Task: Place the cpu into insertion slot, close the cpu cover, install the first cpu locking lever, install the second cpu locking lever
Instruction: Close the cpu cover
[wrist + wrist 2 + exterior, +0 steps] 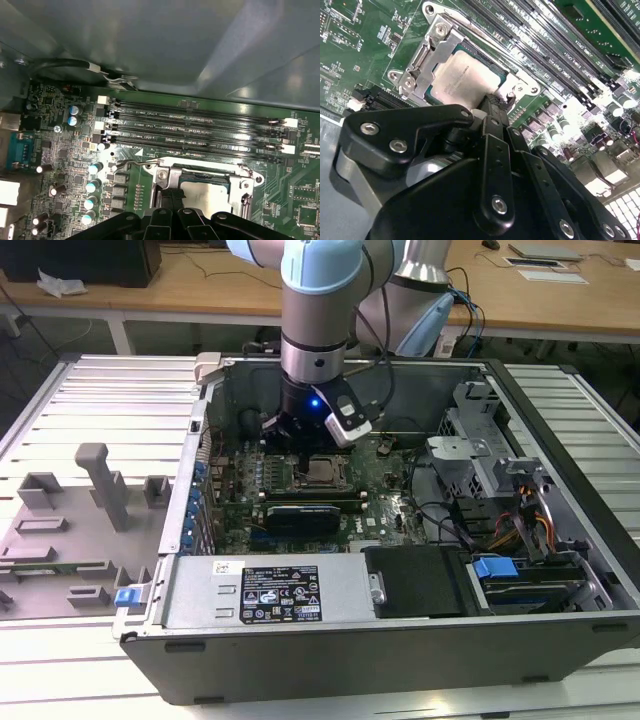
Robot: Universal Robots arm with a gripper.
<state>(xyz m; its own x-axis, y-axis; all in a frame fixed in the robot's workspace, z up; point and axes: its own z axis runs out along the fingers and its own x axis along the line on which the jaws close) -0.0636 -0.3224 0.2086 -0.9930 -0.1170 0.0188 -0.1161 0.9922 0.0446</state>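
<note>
There was the cpu [462, 75], a flat silver-grey square with a dull sheen. It sat in the slot [479, 52] on the green board [360, 45], and the cover [427, 55] lay down over its edges, so the top showed through the window. We saw the black fingers [492, 112] pressed together with nothing between them. Their tips stood at the cover's rim, just beside one side of the cpu, though we couldn't tell whether they touched it. A thin wire lever [137, 162] ran between the cover and the memory slots [200, 130].
</note>
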